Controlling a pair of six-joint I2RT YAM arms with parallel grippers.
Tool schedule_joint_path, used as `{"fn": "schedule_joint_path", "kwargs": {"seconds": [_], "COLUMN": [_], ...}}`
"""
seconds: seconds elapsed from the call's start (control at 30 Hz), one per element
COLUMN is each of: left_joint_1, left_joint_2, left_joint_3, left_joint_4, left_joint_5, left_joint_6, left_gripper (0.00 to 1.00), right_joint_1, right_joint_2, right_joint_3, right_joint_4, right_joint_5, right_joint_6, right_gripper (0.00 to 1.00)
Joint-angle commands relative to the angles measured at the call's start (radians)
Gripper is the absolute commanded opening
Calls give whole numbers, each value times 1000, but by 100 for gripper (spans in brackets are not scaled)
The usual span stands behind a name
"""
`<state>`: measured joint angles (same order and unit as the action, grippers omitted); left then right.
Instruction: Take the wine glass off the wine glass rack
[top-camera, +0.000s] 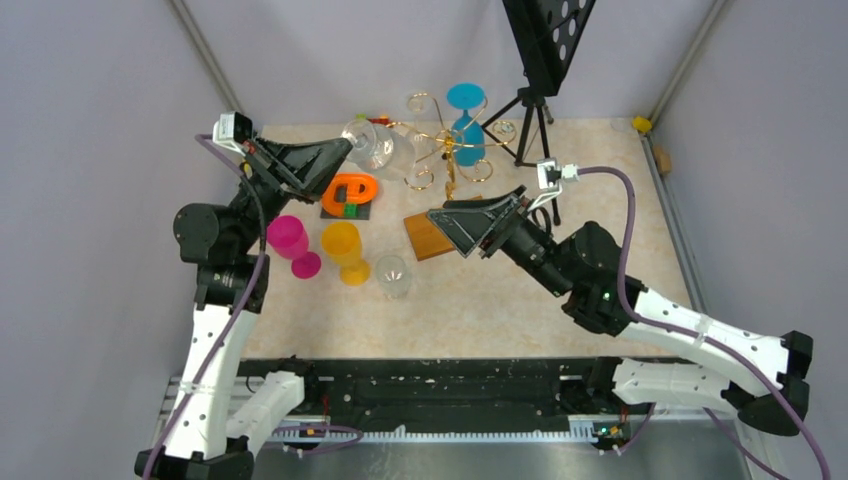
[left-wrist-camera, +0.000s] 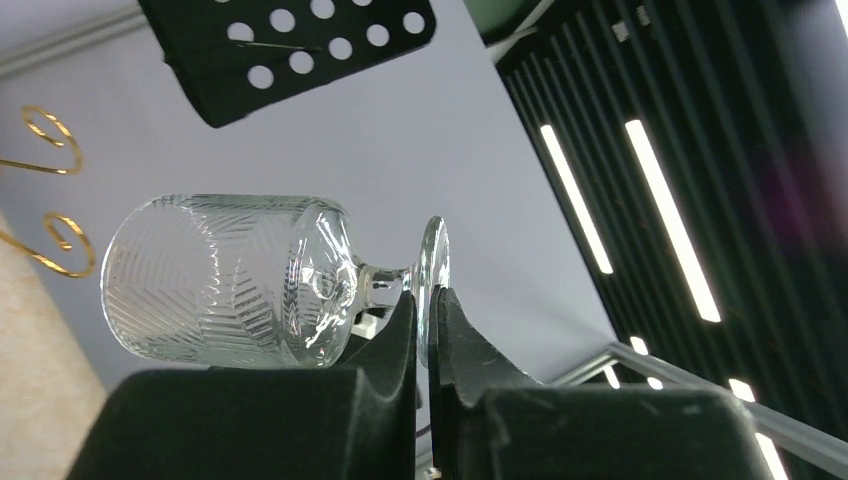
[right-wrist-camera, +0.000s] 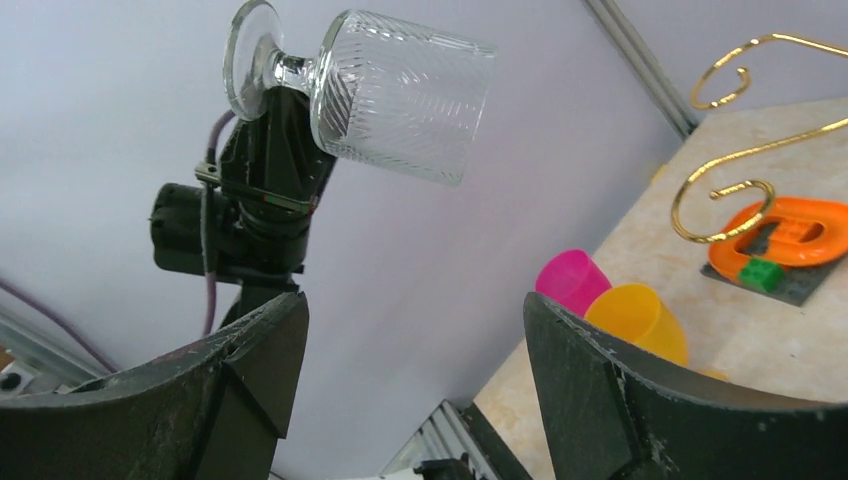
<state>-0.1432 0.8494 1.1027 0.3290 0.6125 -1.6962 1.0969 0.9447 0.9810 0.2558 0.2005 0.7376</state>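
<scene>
A clear ribbed wine glass (top-camera: 378, 147) lies sideways in the air to the left of the gold wine glass rack (top-camera: 450, 152), apart from its curled arms. My left gripper (left-wrist-camera: 430, 300) is shut on the edge of the glass's round foot (left-wrist-camera: 434, 262), and the bowl (left-wrist-camera: 225, 280) points toward the rack's gold curls (left-wrist-camera: 52, 150). A blue wine glass (top-camera: 466, 122) hangs upside down on the rack. My right gripper (top-camera: 447, 233) stands open and holds nothing, high over the rack's brown wooden base (top-camera: 424, 240). In its wrist view the held glass (right-wrist-camera: 400, 95) shows up high.
A pink glass (top-camera: 290, 240), a yellow glass (top-camera: 343, 248) and a clear glass (top-camera: 392, 275) stand on the table at front left. An orange ring toy on a dark plate (top-camera: 350, 192) lies under the left arm. A black tripod stand (top-camera: 530, 110) rises behind the rack at right.
</scene>
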Motion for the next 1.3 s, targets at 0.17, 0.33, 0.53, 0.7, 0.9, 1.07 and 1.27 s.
{"fn": "schedule_joint_path", "kwargs": {"seconds": [0.17,0.33,0.53,0.7,0.9,1.07,1.27], "left_joint_1": [-30,-54,-76,-95,-108,-118,-125], "left_joint_2": [43,60,90,106,111,112,97], "left_joint_3": [22,3,-11,-18,-18,-21,-44], "left_joint_4": [269,305,344,359,360,361,376], "left_joint_5": [5,12,13,10,-3,-4,-27], "left_joint_6": [-292,-336,-362,-368,-356,-356,-376], "left_gripper": [0,0,0,0,0,0,0], "right_joint_1": [-6,-26,-193,-277,-288,-290,-293], "right_joint_2": [76,83,118,167,223,258,296], "right_joint_3": [-30,23,22,16,7,13,0], "right_joint_4": [436,386,414,559,719,813,1006], "right_joint_5": [96,103,-99,-352,-504,-570,-623], "right_joint_6": [-47,-79,98,172,248,289,326], "right_gripper": [82,82,82,78,71,54,36]}}
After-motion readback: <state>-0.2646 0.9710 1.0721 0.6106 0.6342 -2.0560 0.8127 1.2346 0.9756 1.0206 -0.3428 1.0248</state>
